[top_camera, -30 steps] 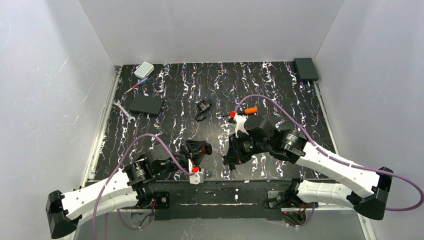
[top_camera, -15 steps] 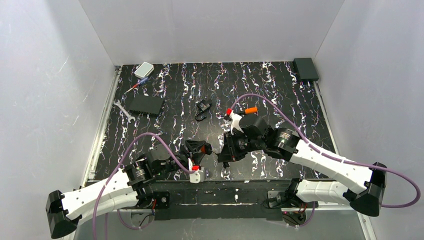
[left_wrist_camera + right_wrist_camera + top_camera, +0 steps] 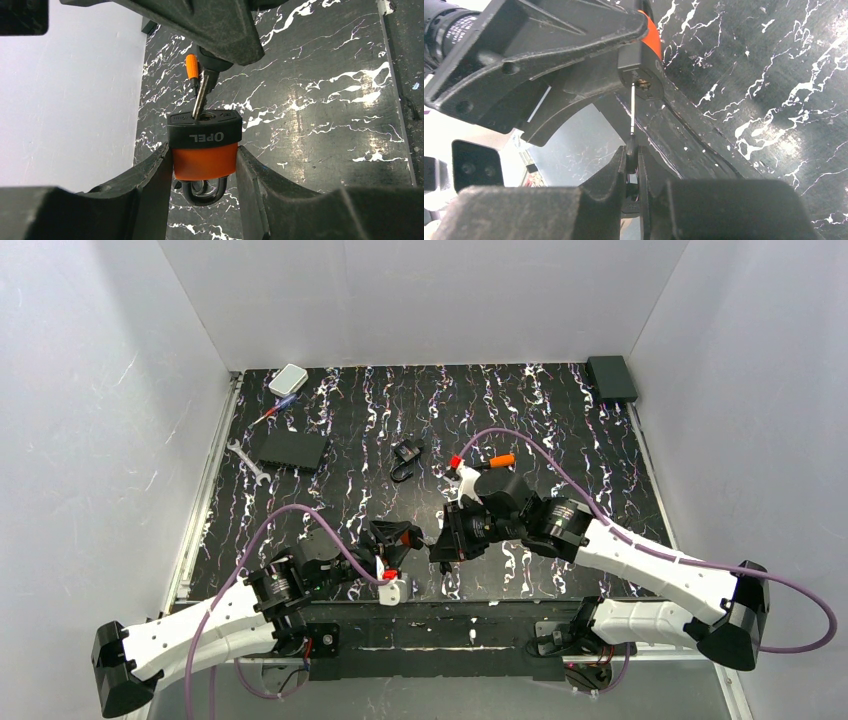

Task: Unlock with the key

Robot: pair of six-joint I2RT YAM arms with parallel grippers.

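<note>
My left gripper (image 3: 405, 537) (image 3: 204, 152) is shut on the small orange padlock (image 3: 204, 160). The padlock's black cap points away from the left wrist camera and its shackle hangs down between the fingers. My right gripper (image 3: 440, 545) (image 3: 632, 152) is shut on the key's black head. The key (image 3: 632, 110) (image 3: 201, 95) reaches with its pale blade up to the padlock (image 3: 644, 65). The blade's tip touches the cap right beside the keyhole (image 3: 642, 84). I cannot tell whether it has gone in. Both grippers meet above the table's near middle.
A black box (image 3: 289, 448), a silver wrench (image 3: 245, 458), a thin screwdriver (image 3: 272, 412) and a white box (image 3: 287, 379) lie at the back left. A small black item (image 3: 406, 454) and an orange-tipped item (image 3: 503, 459) lie mid-table. Another black box (image 3: 611, 377) sits in the back right corner.
My right gripper has moved left toward the left gripper, bringing the key up to the padlock. The left arm has hardly moved.
</note>
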